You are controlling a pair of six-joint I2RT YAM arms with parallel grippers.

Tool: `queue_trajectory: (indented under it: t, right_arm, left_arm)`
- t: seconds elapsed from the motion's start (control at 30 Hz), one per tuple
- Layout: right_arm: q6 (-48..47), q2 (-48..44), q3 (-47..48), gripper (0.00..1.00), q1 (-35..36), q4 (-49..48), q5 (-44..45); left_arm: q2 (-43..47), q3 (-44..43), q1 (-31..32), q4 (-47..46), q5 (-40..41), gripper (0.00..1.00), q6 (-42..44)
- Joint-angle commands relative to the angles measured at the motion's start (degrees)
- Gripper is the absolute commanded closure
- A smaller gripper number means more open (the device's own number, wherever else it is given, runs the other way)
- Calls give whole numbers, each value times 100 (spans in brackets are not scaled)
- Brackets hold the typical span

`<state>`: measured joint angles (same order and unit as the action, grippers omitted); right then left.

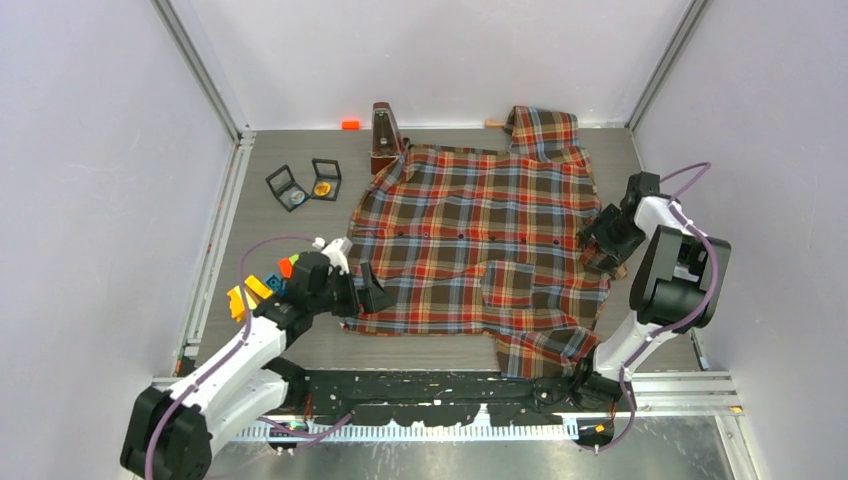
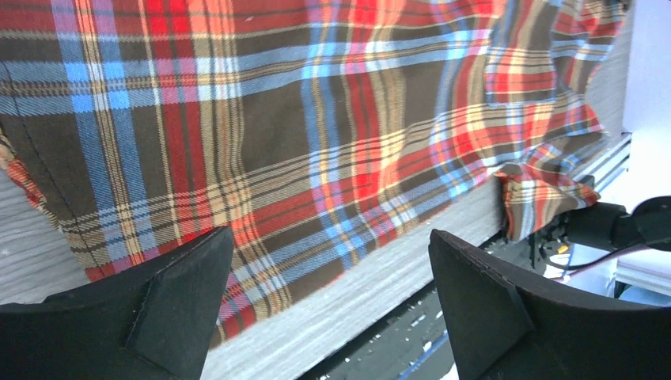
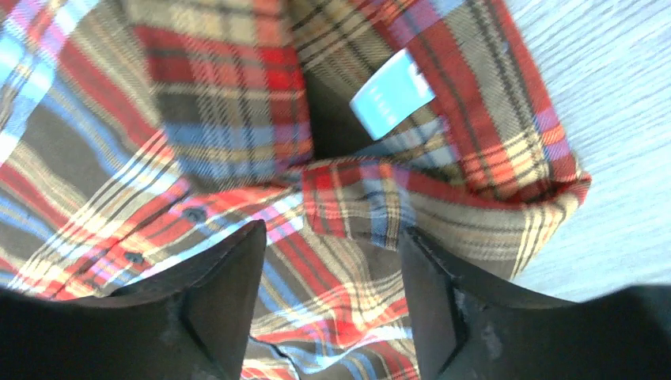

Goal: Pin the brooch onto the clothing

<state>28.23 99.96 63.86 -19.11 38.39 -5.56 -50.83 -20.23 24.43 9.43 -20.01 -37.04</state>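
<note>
Left tool point(image 2: 328, 237) and right tool point(image 3: 331, 229) stand spread over the shirt point(image 1: 470, 240), its blue label point(image 3: 392, 93) unreadable.

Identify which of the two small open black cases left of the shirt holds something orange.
The case closer to the shirt: an orange-gold round item sits inside it, while the farther case holds something greyish.

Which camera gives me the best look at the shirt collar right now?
Right wrist: the collar and its blue label fill the frame up close. Top external has the right gripper covering most of it. Left wrist shows only the hem side.
</note>
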Motion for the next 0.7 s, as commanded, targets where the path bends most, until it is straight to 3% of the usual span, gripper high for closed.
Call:
queue_trajectory:
  t: [0.0, 0.1, 0.3, 0.47, 0.67]
  right_arm:
    - [-268, -804, 436, 29, 349, 328, 267]
    - [-290, -1284, 573, 26, 634, 402, 55]
    - [-175, -2028, 488, 25, 1329, 251, -335]
    - [43, -2415, 179, 25, 1817, -218, -586]
    - [349, -2351, -415, 27, 2563, -1028, -833]
  left_arm:
    - [515, -936, 3, 1193, 87, 1, 341]
    - [419, -1649, -128, 1569, 31, 0, 684]
    - [-835, -2726, -1164, 1718, -731, 0, 1171]
    - [-1688, -2970, -1274, 666, -742, 0, 826]
    - [-2717, -2370, -1221, -1817, -934, 5, -101]
